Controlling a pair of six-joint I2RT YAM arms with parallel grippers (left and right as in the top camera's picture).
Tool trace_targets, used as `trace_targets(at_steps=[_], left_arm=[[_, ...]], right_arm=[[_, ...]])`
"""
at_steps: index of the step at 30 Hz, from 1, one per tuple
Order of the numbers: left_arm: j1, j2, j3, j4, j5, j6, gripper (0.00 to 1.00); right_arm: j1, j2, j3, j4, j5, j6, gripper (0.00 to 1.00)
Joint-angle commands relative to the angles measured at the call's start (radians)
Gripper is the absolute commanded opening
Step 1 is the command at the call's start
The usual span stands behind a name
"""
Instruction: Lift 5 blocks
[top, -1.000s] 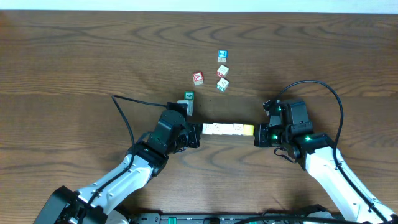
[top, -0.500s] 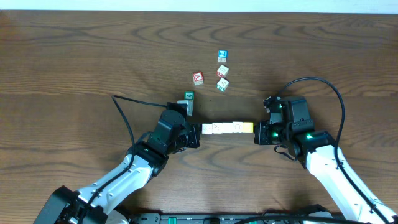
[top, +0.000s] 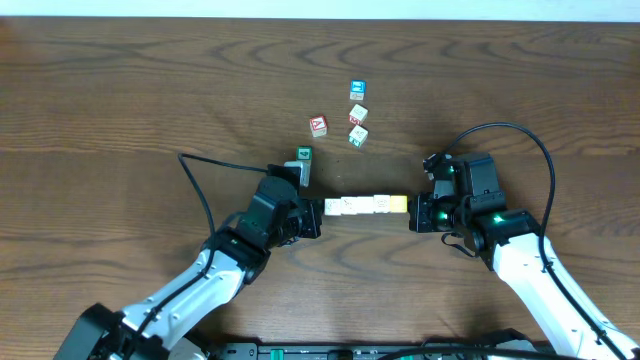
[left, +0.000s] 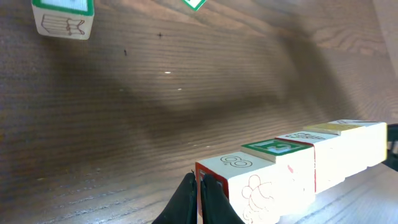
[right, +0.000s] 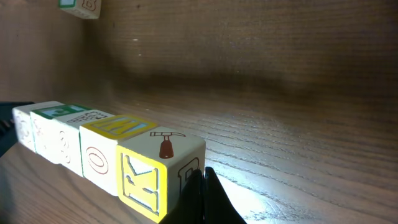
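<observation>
The five blocks (top: 366, 205) form one straight row near the middle of the counter (top: 120, 90), squeezed end to end between the two arms. The left fingers (top: 319, 212) are closed tight together, their tip pressed against the cream block at that end. The right fingers (top: 413, 215) are likewise closed, pushing on the yellow block (top: 398, 205) (a hammer picture shows on its top in the right wrist view). In the wrist views the row looks to hang clear of the wood, its shadow lying apart. A red-faced cube (top: 318, 125) and a blue-faced cube (top: 356, 90) lie loose toward the far edge.
</observation>
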Motion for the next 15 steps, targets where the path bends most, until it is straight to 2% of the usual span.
trace_targets(at_steps=[1,15], left_arm=[[-0.055,-0.041,0.052,0.043,0.238,-0.005,0.07],[-0.055,-0.041,0.052,0.043,0.238,-0.006,0.07]], right_arm=[[0.051,-0.014,0.042,0.024,-0.353,-0.004,0.01],[0.051,-0.014,0.076,0.006,-0.353,-0.004,0.01]])
